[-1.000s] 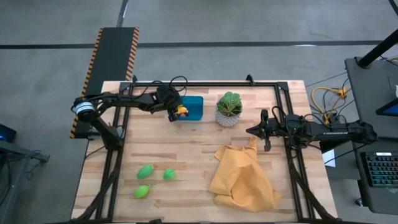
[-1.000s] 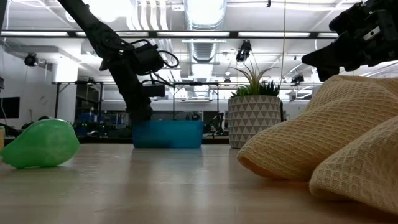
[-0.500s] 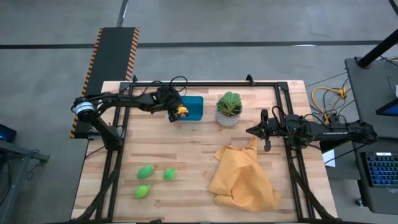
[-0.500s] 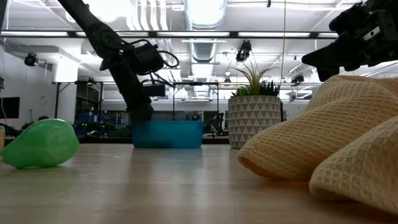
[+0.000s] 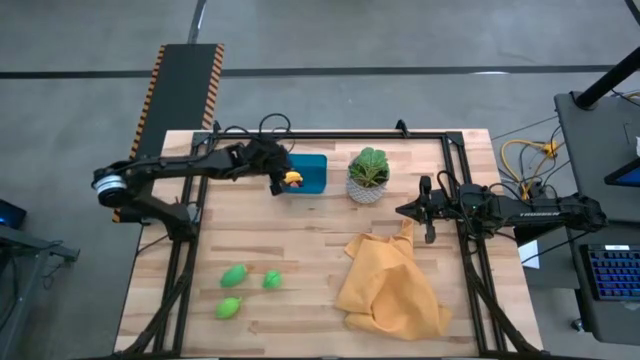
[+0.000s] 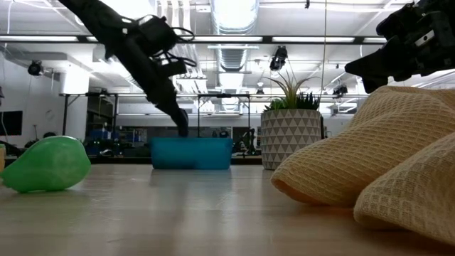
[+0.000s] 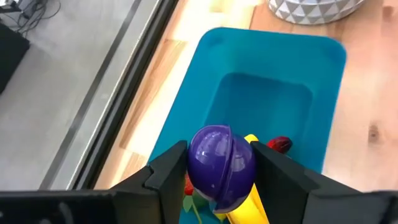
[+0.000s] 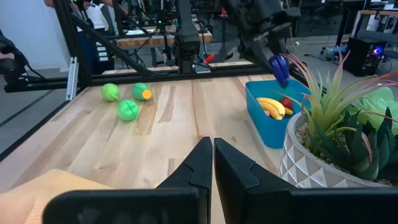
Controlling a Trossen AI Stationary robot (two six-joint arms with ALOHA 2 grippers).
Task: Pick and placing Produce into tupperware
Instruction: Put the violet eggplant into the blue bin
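Currently, your left gripper (image 7: 221,177) pinches a purple piece (image 7: 222,167) above the near end of the teal tupperware (image 5: 308,172), which sits on the tabletop (image 5: 300,250) just beside the potted plant (image 5: 369,174). Your left wrist view shows a yellow banana (image 7: 249,208) and a red piece (image 7: 279,144) already inside; the high view shows only a spot of yellow there. Three green pieces (image 5: 240,290) lie well apart from the tupperware. Your right gripper (image 8: 212,163), fingers pressed together, hangs over the yellow cloth (image 5: 390,285).
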